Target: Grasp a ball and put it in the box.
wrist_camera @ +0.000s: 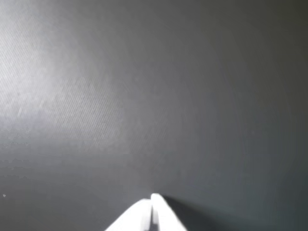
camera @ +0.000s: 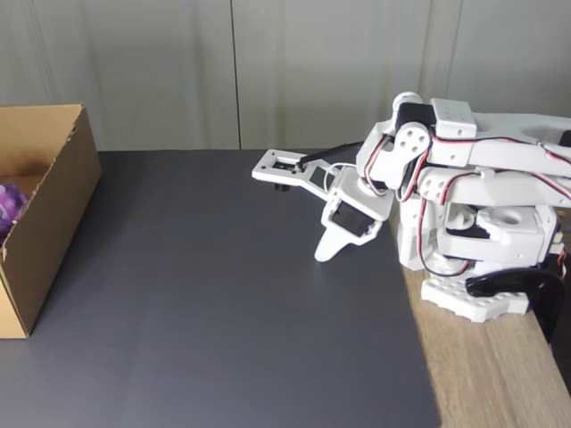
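Ball (camera: 9,207): mostly hidden behind the box (camera: 55,201) wall, cut by the frame edge.
Gripper (camera: 326,252): fingers together, empty, tip down near the dark tabletop (camera: 223,294).

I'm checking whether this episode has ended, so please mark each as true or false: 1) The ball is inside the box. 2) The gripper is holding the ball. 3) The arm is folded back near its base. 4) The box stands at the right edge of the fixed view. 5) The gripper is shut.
1) True: the ball shows purple inside the box.
2) False: the gripper holds nothing, far from the ball.
3) True: it is folded by its base on the wooden strip.
4) False: it stands at the left edge, on the dark mat.
5) True: the wrist view shows its fingertips together.
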Robot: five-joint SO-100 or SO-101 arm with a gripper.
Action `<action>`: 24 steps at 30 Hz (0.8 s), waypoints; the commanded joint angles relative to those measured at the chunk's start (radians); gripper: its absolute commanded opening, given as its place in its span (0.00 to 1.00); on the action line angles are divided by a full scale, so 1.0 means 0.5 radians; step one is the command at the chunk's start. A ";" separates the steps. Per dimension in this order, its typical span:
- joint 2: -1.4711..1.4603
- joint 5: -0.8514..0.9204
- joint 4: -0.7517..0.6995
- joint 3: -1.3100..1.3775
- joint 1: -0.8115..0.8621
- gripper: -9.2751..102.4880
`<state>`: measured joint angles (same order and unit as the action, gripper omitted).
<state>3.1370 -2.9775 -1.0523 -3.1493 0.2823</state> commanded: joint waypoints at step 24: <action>-0.012 -0.169 -0.156 0.003 -0.028 0.09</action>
<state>3.1385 -3.0572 -1.1106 -3.1401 0.2746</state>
